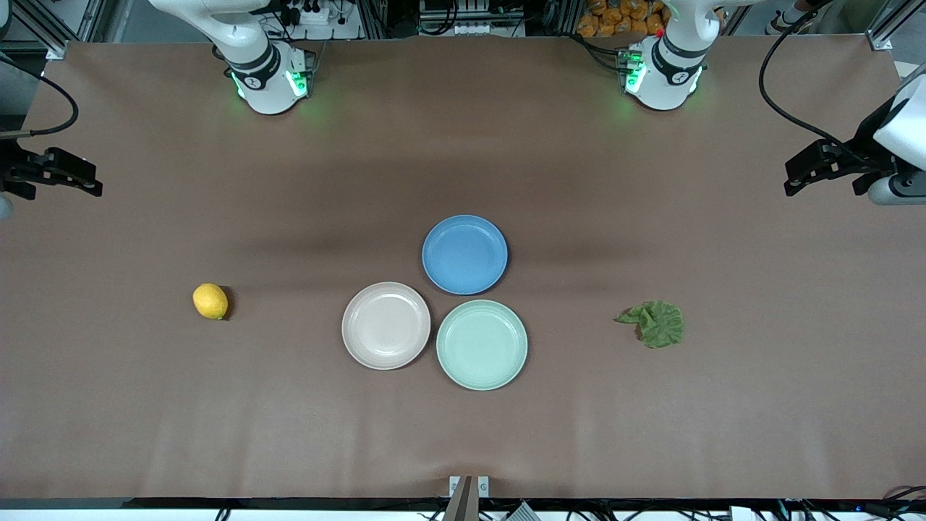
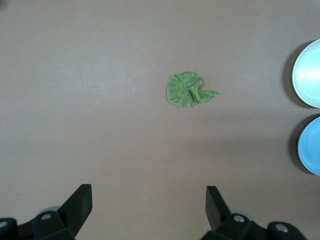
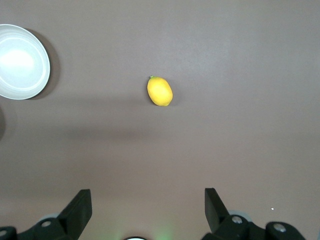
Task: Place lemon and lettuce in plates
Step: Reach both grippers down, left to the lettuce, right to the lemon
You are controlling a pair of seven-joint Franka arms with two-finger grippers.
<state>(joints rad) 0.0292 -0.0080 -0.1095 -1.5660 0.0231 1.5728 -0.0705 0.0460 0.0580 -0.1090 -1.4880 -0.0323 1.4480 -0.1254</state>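
Observation:
The lemon (image 1: 210,301) lies on the brown table toward the right arm's end; it also shows in the right wrist view (image 3: 159,91). The lettuce (image 1: 655,323) lies toward the left arm's end and shows in the left wrist view (image 2: 189,90). The pink-beige plate (image 1: 385,325) and the mint green plate (image 1: 481,344) sit side by side mid-table, both empty. My right gripper (image 1: 87,181) hangs open and empty high over its end of the table (image 3: 148,202). My left gripper (image 1: 799,177) hangs open and empty high over its end (image 2: 148,200).
An empty blue plate (image 1: 464,254) sits touching the two plates, farther from the front camera than they are. The mint green plate (image 2: 307,73) and the blue plate (image 2: 310,146) show at the edge of the left wrist view, the pink-beige plate (image 3: 20,61) in the right wrist view.

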